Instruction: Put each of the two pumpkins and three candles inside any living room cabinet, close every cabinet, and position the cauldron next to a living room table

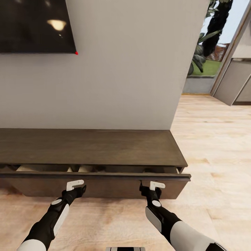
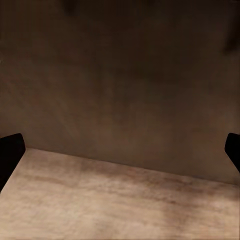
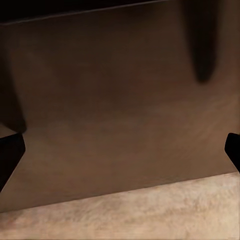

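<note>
The long dark brown cabinet (image 1: 90, 146) runs along the wall, its wide drawer front (image 1: 104, 186) pulled out a little. Pale beige shapes (image 1: 85, 168) show in the narrow gap; I cannot tell whether they are candles or the drawer's inside. My left gripper (image 1: 81, 190) is right at the drawer front (image 2: 125, 85), open, its fingertips (image 2: 10, 150) far apart. To its right, my right gripper (image 1: 147, 190) is also open against the same front (image 3: 115, 110), with nothing between its fingers. Pumpkins, table and cauldron are out of view.
A black TV screen (image 1: 35, 24) hangs on the grey wall above the cabinet. Light wood floor (image 1: 209, 146) spreads to the right, toward a window with plants (image 1: 205, 42) and a grey kitchen unit (image 1: 237, 83).
</note>
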